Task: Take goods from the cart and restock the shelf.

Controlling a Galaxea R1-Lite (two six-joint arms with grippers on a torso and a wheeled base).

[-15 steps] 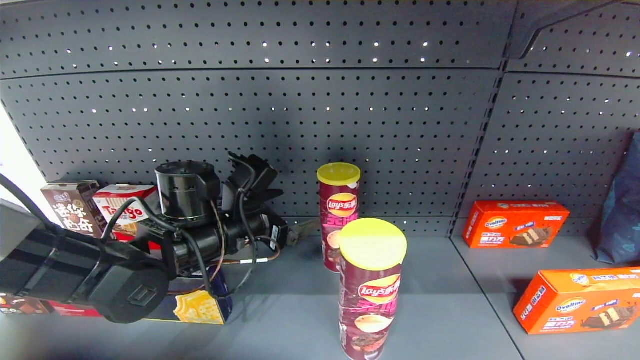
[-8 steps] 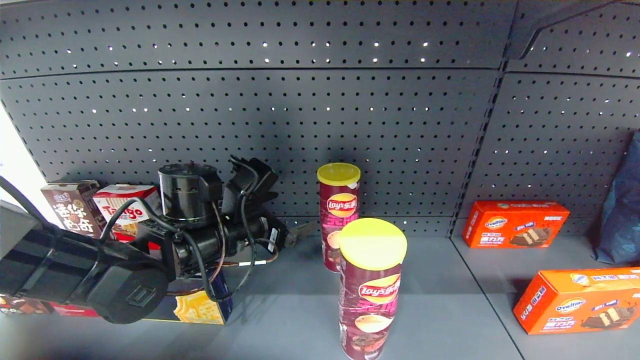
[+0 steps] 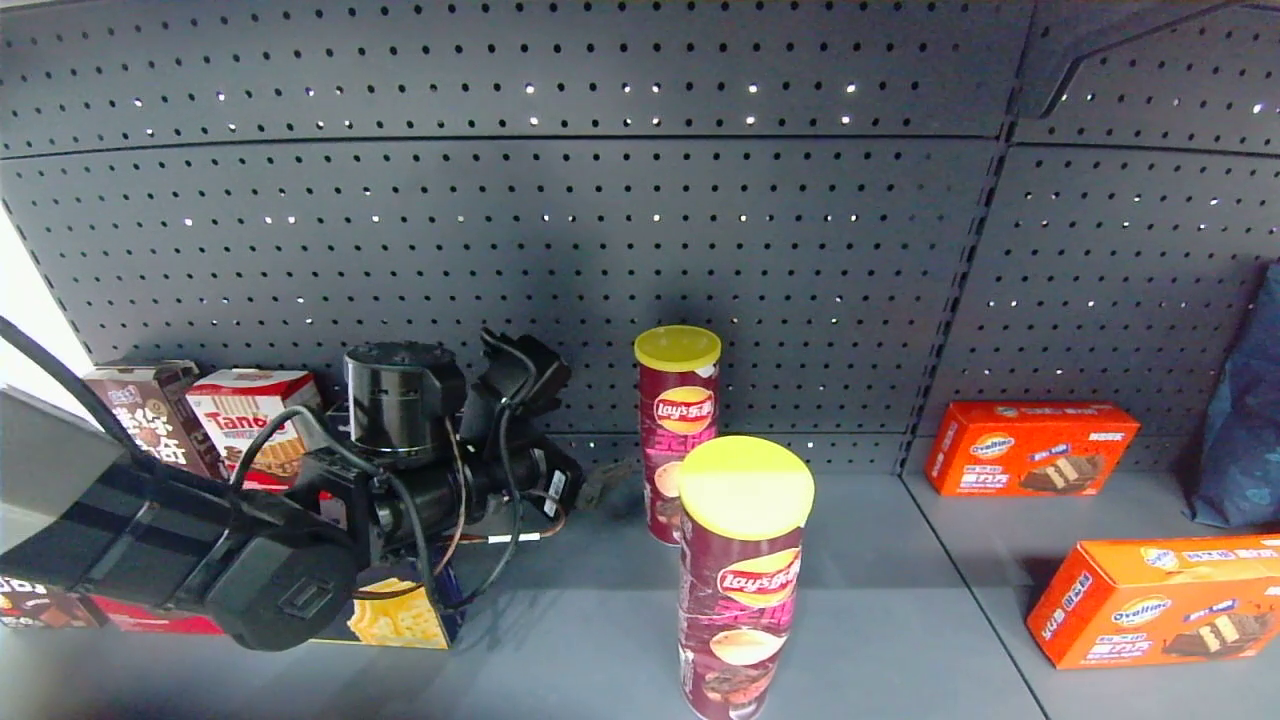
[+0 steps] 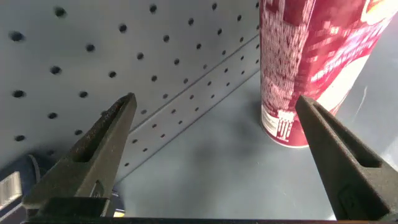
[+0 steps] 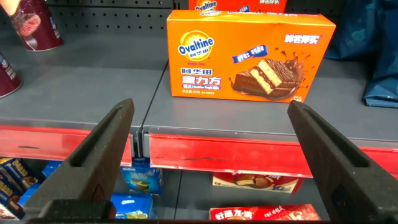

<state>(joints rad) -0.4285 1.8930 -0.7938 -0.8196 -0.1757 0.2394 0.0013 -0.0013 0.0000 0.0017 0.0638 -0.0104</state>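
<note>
Since both grippers carry nothing, every item in sight stands or lies on the shelf (image 3: 600, 630). Nearest, the front chip can (image 3: 745, 575) stands upright by the shelf's front edge, with an orange box (image 3: 1160, 600) standing on its long edge to its right. The right gripper (image 5: 210, 106) hangs before that box, jaws spread wide and empty. Farther in, the left gripper (image 4: 214, 102) sits low over the shelf floor, jaws wide apart. It is just beside the rear chip can (image 4: 311, 68) but not touching it, likely so the can stands free in line behind the front one. At the back, a second orange box (image 3: 1030, 447) and a small red-and-white box (image 3: 250, 415) rest against the pegboard wall (image 3: 640, 250).
</note>
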